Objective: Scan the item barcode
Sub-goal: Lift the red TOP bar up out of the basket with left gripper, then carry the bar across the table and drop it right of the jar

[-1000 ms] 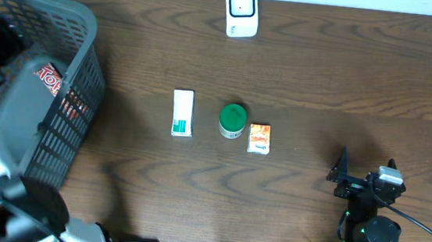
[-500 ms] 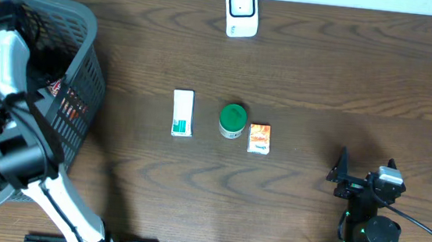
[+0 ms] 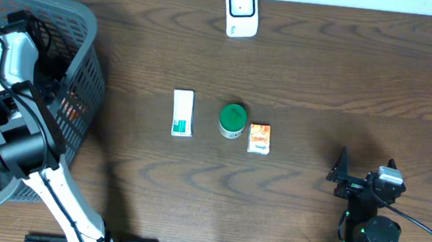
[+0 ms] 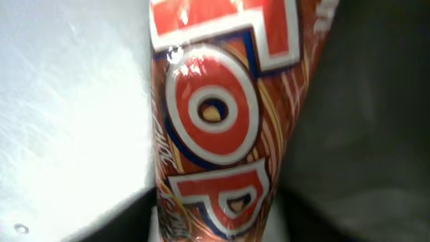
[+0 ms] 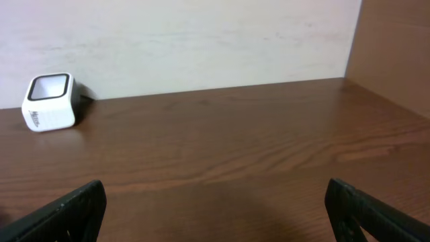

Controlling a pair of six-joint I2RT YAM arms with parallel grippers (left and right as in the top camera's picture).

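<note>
In the left wrist view a red and orange packet (image 4: pixel 215 121) with big white-edged letters fills the middle. My left gripper (image 4: pixel 218 228) is down inside the grey basket (image 3: pixel 90 39) and closing on this packet, with dark fingers on both sides of it. No barcode shows on the packet. From overhead the left arm covers the packet. The white scanner (image 3: pixel 241 10) stands at the table's far edge, and the right wrist view shows the scanner (image 5: pixel 48 102) at far left. My right gripper (image 3: pixel 365 167) rests open at the near right, nothing between its fingers (image 5: pixel 74 208).
A white and green box (image 3: pixel 182 112), a green-lidded jar (image 3: pixel 232 120) and a small orange sachet (image 3: pixel 259 138) lie in a row mid-table. The basket's tall mesh walls surround the left arm. A brown panel (image 5: pixel 396 54) borders the table's right side.
The left arm reached down into the basket. Its jaws closed in on the red packet. The right arm has not moved.
</note>
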